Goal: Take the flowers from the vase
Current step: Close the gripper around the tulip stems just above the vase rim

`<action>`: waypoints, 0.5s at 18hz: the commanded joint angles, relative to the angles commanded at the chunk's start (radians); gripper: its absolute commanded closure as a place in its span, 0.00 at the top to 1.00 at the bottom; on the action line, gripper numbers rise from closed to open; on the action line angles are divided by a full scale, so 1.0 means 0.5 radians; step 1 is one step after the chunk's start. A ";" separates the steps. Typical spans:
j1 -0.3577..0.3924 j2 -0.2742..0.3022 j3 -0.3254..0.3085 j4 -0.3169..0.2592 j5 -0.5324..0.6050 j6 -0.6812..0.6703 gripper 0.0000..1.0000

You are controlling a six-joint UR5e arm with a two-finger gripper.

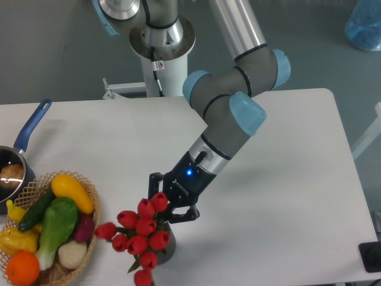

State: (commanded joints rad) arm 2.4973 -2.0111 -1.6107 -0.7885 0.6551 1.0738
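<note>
The gripper [168, 208] is down among the flowers [138, 234], its black fingers closed around the bunch just above the vase [167, 245], which stands on the white table [286, 196]. Left of them sits a wicker basket [89, 229] of vegetables, with a blue-handled pan [24, 146] beyond.

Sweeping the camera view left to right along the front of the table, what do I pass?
Blue-handled pan → basket of vegetables → flowers. The vase and the gripper overlap the flowers, so I leave their order out.
</note>
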 joint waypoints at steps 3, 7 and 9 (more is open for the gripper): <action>0.040 0.003 -0.003 0.000 -0.083 0.000 0.00; 0.092 0.031 -0.031 0.000 -0.190 0.000 0.00; 0.107 0.052 -0.061 0.000 -0.224 0.003 0.00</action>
State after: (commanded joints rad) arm 2.5509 -1.9850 -1.6413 -0.7885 0.5431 1.0753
